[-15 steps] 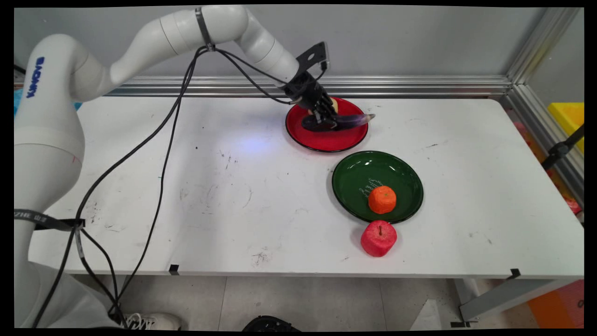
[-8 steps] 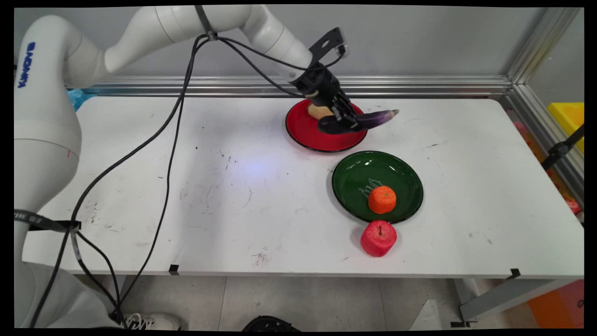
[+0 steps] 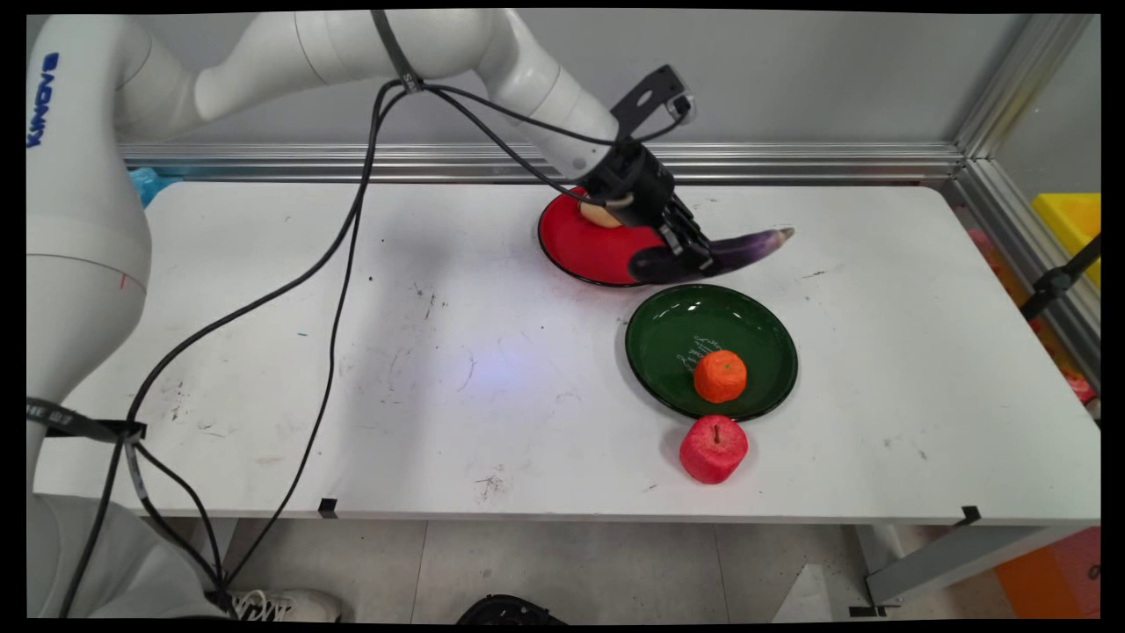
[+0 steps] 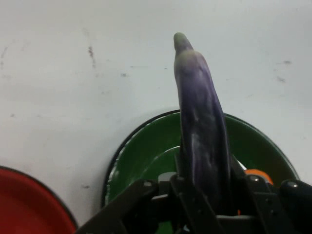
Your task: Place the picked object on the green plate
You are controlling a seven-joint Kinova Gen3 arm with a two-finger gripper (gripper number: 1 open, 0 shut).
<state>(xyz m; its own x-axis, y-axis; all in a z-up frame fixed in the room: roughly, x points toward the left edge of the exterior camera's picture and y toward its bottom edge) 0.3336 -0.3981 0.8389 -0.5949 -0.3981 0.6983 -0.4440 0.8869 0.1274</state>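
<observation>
The jaws grip a long, glossy purple eggplant (image 3: 729,253) above a round green plate (image 3: 668,334).

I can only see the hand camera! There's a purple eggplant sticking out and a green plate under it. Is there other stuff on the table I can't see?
Observer: Yes. A red apple stands on the table, right beside the green plate's near rim.
Operator: Is the orange bit I see in that plate?
Observer: Yes, an orange sits inside it, toward the near side.
Operator: Is the red plate empty?
Observer: No. A pale yellowish thing lies on the red plate, partly hidden by the arm; I cannot tell what it is.
Operator: Where's my eggplant?
Observer: The gripper holds the eggplant sideways, clear of the table, by the red plate's rim nearest the green plate.
</observation>
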